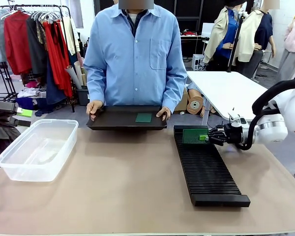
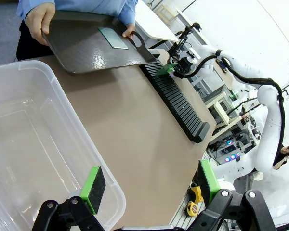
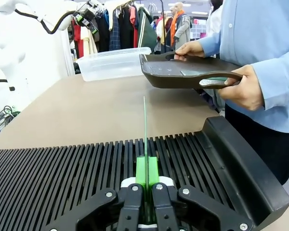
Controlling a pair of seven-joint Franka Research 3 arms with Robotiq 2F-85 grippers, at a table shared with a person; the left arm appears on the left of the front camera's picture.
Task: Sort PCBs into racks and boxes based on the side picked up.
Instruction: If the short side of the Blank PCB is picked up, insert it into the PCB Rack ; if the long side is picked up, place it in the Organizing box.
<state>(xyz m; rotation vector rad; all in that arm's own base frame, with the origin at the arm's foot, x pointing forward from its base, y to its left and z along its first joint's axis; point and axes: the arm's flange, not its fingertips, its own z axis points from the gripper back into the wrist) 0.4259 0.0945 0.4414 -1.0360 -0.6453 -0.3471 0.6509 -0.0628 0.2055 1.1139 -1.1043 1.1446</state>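
Note:
My right gripper (image 1: 207, 137) is shut on a green PCB (image 1: 191, 135) and holds it upright over the far end of the black slotted rack (image 1: 206, 169). In the right wrist view the PCB (image 3: 145, 127) shows edge-on, in line with a slot of the rack (image 3: 77, 168), pinched by my right gripper (image 3: 145, 179). Another PCB (image 1: 143, 117) lies flat on a black handled tray (image 1: 113, 120) that the person holds with both hands. My left gripper (image 2: 150, 180) hangs open with nothing in it above the near corner of the clear box (image 2: 24, 134).
The clear box (image 1: 37, 147) stands at the table's left side. The person stands at the far edge behind the tray (image 2: 86, 45). Bare table lies between box and rack (image 2: 176, 98). A clothes rail (image 1: 34, 34) and a white table (image 1: 231, 91) are behind.

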